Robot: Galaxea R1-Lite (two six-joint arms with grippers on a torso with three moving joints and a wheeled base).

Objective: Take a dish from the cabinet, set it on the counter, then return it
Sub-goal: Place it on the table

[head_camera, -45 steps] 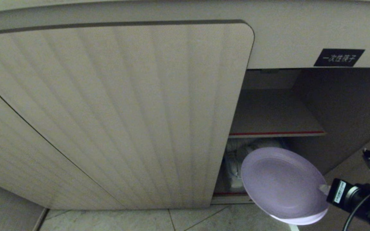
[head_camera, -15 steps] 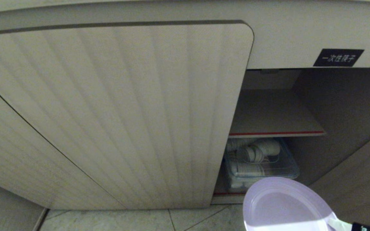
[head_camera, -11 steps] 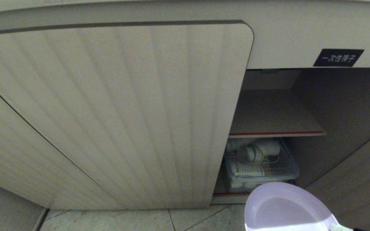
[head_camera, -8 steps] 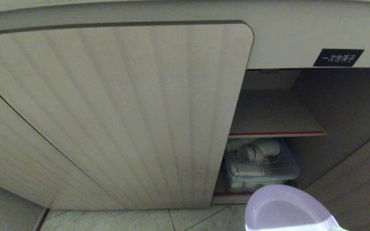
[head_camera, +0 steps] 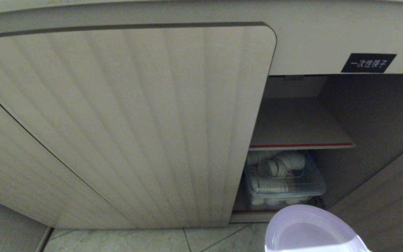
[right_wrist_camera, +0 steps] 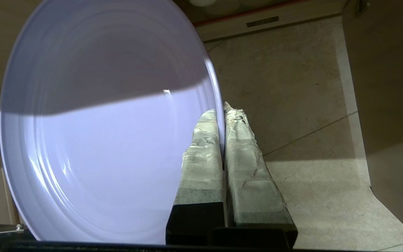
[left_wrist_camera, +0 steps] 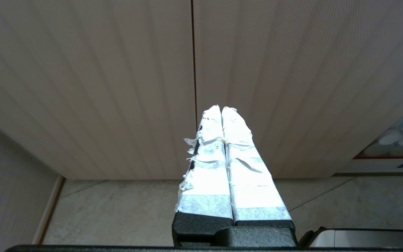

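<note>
Out of the head view my left pincer (left_wrist_camera: 221,110) sits idle, taped fingers pressed together on nothing, pointing at the ribbed door (head_camera: 124,119) that fills the left and centre of the head frame. Right of that door the cabinet (head_camera: 345,105) stands open, a clear box of white cups (head_camera: 282,178) under its red-edged shelf (head_camera: 299,145). At lower right my right pincer (right_wrist_camera: 221,108) is clamped on the rim of the dish (head_camera: 310,231), held in front of the cabinet over the floor tiles (head_camera: 152,239).

Smooth plastic dish (right_wrist_camera: 100,140), ribbed matt cabinet (head_camera: 128,122), tape-wrapped right tool (right_wrist_camera: 221,112)
</note>
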